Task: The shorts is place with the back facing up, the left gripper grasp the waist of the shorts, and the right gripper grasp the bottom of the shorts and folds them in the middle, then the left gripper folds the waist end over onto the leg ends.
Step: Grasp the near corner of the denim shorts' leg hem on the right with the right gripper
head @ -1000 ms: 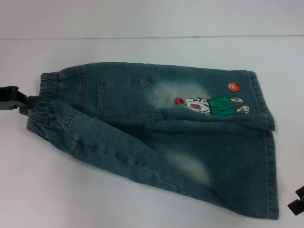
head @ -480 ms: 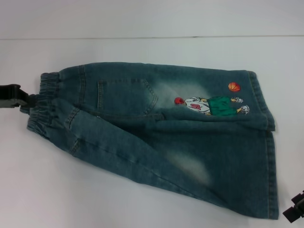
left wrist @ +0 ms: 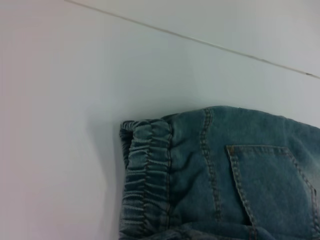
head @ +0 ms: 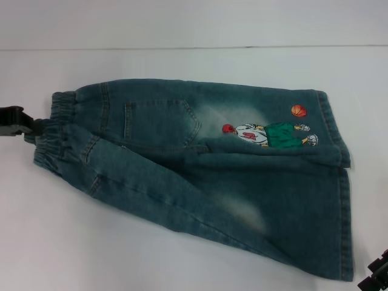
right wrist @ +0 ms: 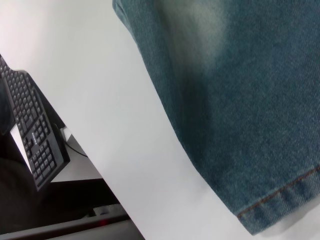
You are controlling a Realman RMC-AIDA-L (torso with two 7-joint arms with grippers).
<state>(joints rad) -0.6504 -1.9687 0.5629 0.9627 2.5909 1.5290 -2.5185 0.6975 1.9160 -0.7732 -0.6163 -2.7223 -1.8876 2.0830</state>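
The shorts (head: 206, 176) are lying legs side by side on the white table (head: 182, 60), with the left gripper (head: 31, 128) clamping the waist (head: 57, 130) at their left end. The right gripper (head: 377, 277) is sitting just off the leg ends (head: 345, 218); how far its fingers are parted cannot be told. The waist end probably needs lifting high and carrying straight across, so that it lands squarely on the hems.

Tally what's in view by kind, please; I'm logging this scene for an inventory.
Garments: 1, the shorts, lying on the table.
Robot hands: 2, the left hand at the waistband, the right hand off the hem corner.
Keyboards: 1, a black keyboard beyond the table edge.
Tables: 1.
Total: 5.
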